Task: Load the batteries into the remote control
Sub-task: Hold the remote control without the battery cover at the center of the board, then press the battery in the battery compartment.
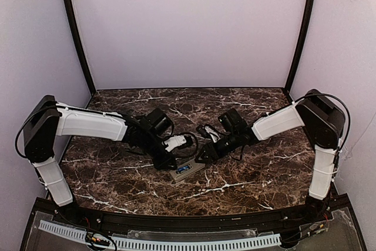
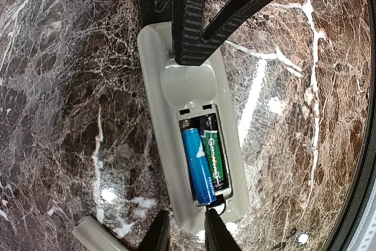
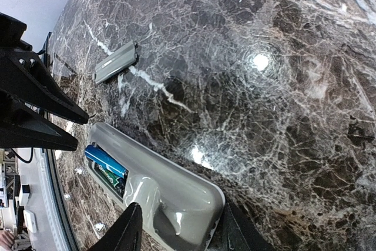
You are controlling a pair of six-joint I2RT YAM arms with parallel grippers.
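Note:
The remote control point(image 1: 187, 170) lies grey back up between the arms, its battery recess open. In the left wrist view the remote control point(image 2: 154, 80) holds two batteries: a blue one point(image 2: 197, 166) lying slanted with its near end raised over the recess rim, and a green-black one point(image 2: 214, 154) lying flat beside it. My left gripper point(image 2: 187, 236) is narrowly open at the remote's near end, one fingertip point(image 2: 216, 232) touching the blue battery's end. My right gripper point(image 3: 179, 236) is part open at the remote's other end point(image 3: 176, 198), one finger on each side.
A small flat grey cover piece point(image 3: 116, 62) lies on the marble beyond the remote; its end also shows in the left wrist view point(image 2: 94, 233). The dark marble table point(image 1: 252, 168) is enclosed by lilac walls. Both arms crowd its middle.

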